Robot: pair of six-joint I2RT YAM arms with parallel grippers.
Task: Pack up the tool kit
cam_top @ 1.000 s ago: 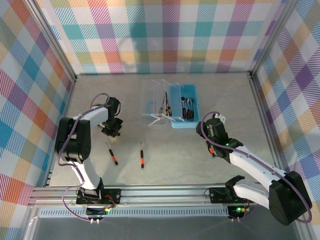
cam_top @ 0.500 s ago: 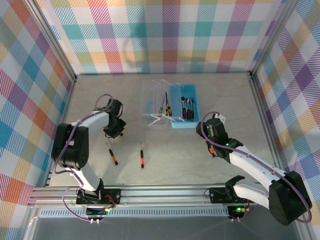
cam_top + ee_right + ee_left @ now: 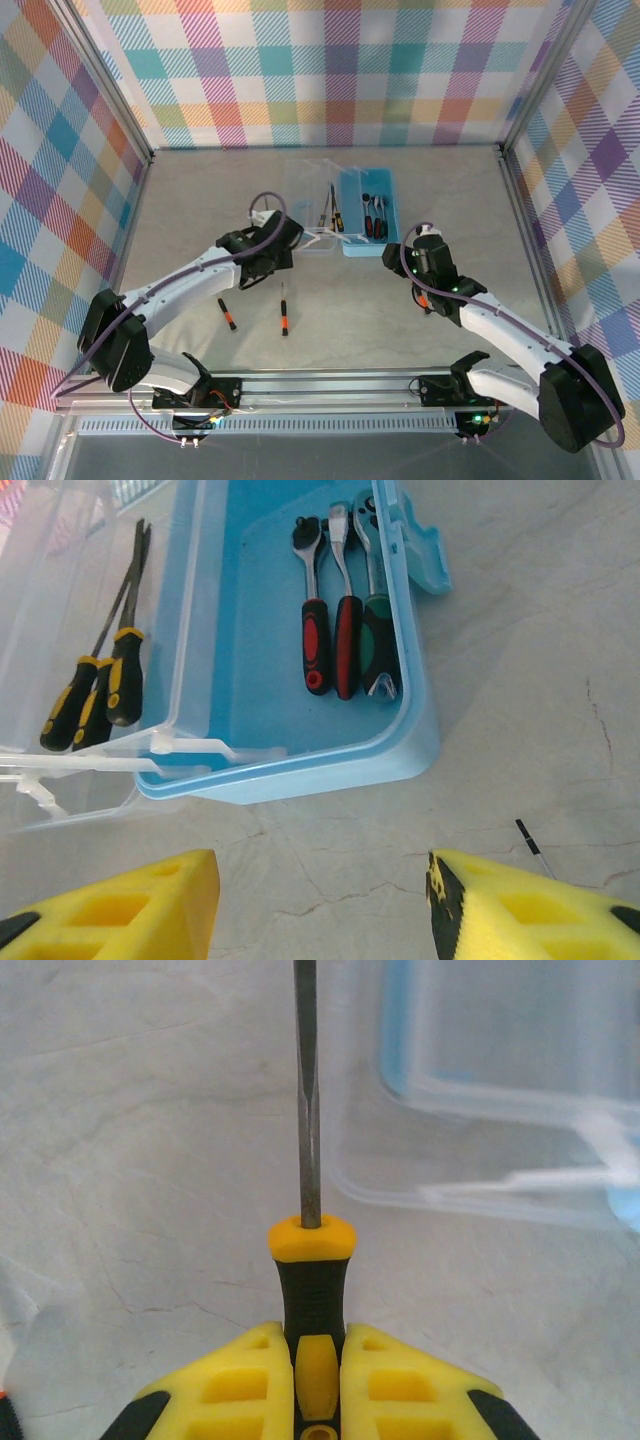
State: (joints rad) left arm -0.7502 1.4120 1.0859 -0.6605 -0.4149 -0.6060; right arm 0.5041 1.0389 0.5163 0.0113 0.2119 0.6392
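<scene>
One screwdriver [image 3: 312, 1265] clamped in left claw [image 3: 316, 1360]; right claw [image 3: 320, 892] apart, near blue box [image 3: 300, 775]

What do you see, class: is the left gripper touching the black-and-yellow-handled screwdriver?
Touching. In the left wrist view, the left gripper has its yellow fingers pressed against both sides of the screwdriver handle, with no gap.

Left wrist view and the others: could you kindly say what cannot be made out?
- Left wrist: slim black-and-yellow-handled screwdriver, tip cut by top edge, butt hidden in left gripper.
- Right wrist: thin dark rod, part-hidden by right gripper, unidentifiable.
- Top external: tools in light-blue plastic box, too small.
</scene>
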